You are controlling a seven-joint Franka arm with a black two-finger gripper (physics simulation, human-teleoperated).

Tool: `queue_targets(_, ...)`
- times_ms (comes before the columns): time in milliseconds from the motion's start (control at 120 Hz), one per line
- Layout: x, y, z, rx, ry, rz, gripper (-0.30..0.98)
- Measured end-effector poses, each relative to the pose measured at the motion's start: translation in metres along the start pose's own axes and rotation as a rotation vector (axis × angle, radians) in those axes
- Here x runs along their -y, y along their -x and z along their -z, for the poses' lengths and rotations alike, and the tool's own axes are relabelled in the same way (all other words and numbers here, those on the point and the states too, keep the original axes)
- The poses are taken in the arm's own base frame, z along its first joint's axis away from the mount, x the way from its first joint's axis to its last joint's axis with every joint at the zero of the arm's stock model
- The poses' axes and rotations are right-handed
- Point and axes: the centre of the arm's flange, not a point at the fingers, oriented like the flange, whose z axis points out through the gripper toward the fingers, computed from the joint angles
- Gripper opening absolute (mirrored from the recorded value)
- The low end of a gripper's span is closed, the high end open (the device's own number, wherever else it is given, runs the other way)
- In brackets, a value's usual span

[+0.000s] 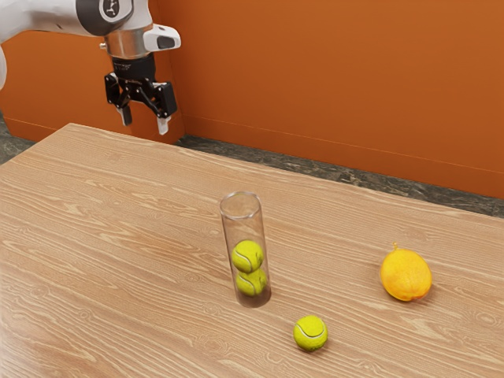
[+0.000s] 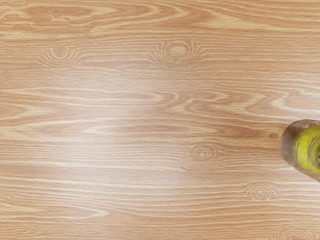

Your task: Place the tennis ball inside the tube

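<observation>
While exterior view shows loose tennis ball (image 1: 310,334) | wrist view: tube (image 2: 288,144) | tool (image 1: 145,126): fingers apart

I am seeing the loose tennis ball (image 1: 310,334) lying on the desk (image 1: 118,236), bright yellow-green, a pale seam curving across it. It is resting near the tube's foot, apart from it, farther than the tube (image 1: 229,248) from the desk's visible corner and the long edge running from it. The tube is standing upright, clear and open-topped; inside, an upper ball (image 1: 247,256) is sitting on a lower ball (image 1: 251,283), both yellow-green, the space above them staying unfilled.
</observation>
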Motion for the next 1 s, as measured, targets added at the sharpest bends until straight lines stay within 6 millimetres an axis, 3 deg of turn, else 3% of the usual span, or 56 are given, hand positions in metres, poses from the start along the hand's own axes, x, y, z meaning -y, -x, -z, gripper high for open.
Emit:
queue_targets(142,-0.001,0.001,-0.001,0.004,0.005,-0.006,0.69)
queue_targets(208,-0.014,0.004,-0.008,0.021,0.023,-0.030,0.69)
queue_targets(367,-0.098,0.015,-0.012,0.019,0.045,-0.187,0.69)
queue_targets(625,-0.200,0.014,-0.070,0.024,-0.005,-0.376,0.69)
queue_targets(1000,-0.349,0.070,-0.055,-0.062,-0.008,-0.633,0.69)
